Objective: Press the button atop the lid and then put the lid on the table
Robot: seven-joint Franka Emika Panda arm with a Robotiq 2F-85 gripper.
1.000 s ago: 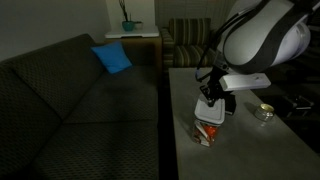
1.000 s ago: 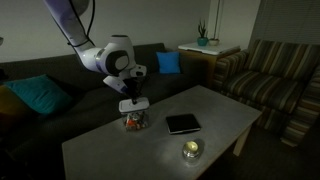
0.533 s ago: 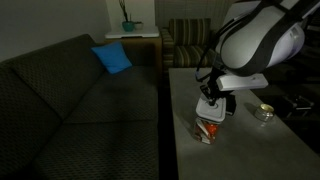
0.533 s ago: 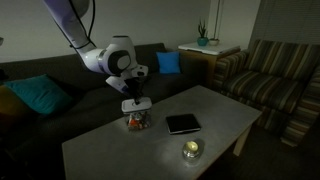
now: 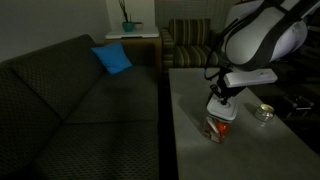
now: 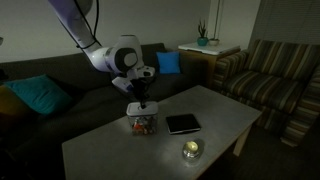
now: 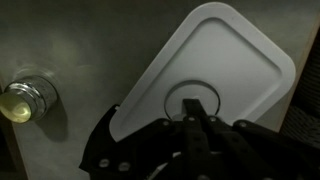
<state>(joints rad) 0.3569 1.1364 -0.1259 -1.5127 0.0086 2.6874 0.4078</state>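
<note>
The flat white square lid [image 7: 225, 55] sits on a small clear container [image 5: 218, 127] with red contents, standing on the grey table [image 5: 190, 90]. The lid has a round button [image 7: 176, 100] in its middle. My gripper [image 7: 192, 102] is shut, and its joined fingertips point straight down onto the button. In both exterior views the gripper [image 5: 220, 98] [image 6: 140, 97] stands right over the lid [image 6: 138, 109] and the container [image 6: 142, 123]. Whether the tips press the button or only touch it cannot be told.
A round silvery dish [image 5: 264, 112] [image 6: 191, 149] [image 7: 28, 97] and a small black square slab [image 6: 183, 123] lie on the table [image 6: 100, 155]. A dark patterned sofa [image 5: 70, 100] runs along the table's long side, and a striped armchair [image 6: 275, 85] stands beyond.
The gripper and the container with the lid under it have shifted a short way along the table top. The gripper is still shut above the lid.
</note>
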